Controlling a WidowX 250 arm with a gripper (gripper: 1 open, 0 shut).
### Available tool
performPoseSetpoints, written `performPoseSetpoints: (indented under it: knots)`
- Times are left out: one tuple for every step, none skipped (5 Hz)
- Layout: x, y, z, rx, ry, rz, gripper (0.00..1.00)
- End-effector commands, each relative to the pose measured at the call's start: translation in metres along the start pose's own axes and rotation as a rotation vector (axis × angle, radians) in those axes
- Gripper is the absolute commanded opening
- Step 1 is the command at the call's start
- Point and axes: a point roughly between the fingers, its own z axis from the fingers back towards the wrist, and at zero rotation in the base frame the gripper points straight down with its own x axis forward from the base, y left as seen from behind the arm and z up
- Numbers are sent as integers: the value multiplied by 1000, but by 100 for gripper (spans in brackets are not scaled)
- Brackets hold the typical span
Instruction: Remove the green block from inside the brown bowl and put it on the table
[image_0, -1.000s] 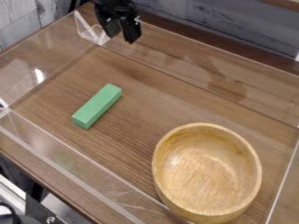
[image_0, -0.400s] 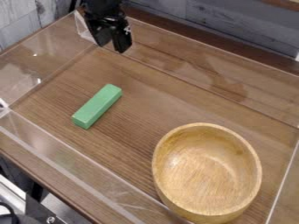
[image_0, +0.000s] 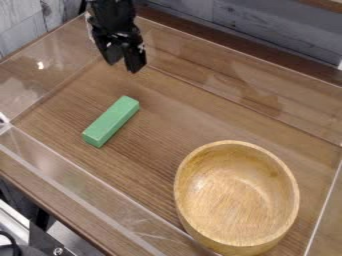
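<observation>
i'm looking at the bench, brown wood grain with clear acrylic walls around it. the green block lies flat on it at left of centre, and the brown bowl sits empty at the near right, well apart from the block.

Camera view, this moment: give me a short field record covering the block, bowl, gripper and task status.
green block: lying flat on the table, left of centre, clear of the bowl
brown bowl: lower right of the table, upright, empty inside
gripper: open, holding nothing, above the far left part of the table, apart from the block
surroundings: clear acrylic walls around the tabletop
task status: block is out of the bowl and on the table
</observation>
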Motion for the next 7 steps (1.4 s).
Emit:
performPoseSetpoints:
  knots:
    - [1,0,22,61,-59,-2,100]
    - [-4,-2,17,58,-46,7,100]
    - [-8,-6,10,54,-30,15,100]
    - [-11,-9,3,49,-13,19,100]
    - [-13,-12,-4,45,2,23,100]
    - [-15,-15,-12,40,17,26,100]
    - [-17,-17,-20,35,35,31,100]
